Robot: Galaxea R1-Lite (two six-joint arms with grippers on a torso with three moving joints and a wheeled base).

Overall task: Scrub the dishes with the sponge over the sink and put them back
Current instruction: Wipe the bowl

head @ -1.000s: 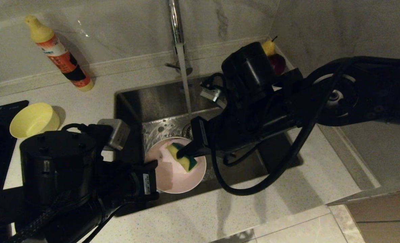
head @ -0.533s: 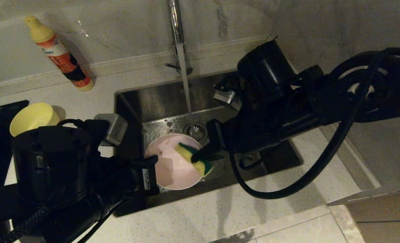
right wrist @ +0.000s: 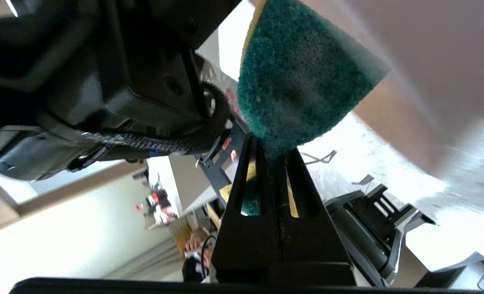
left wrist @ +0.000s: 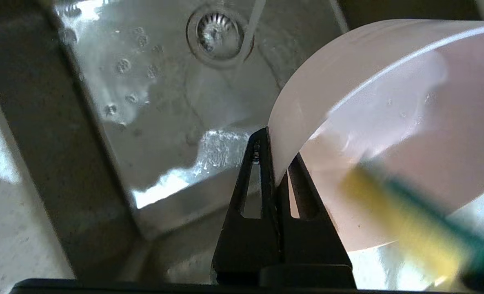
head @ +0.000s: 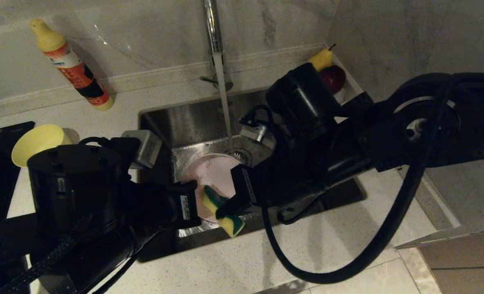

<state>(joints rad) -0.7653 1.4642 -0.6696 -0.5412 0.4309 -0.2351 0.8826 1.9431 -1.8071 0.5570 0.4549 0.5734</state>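
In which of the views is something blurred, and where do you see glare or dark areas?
Head view: dim, both black arms almost without detail, tap water a pale streak. Left wrist view: the sponge is smeared by motion, and glare lies on the wet sink floor. Right wrist view: the pink bowl is out of focus; the sponge's green face is sharp.

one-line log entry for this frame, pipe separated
step: scrubbing | left gripper: shut on pink bowl rim, over sink | right gripper: shut on sponge at bowl's near edge | tap: running
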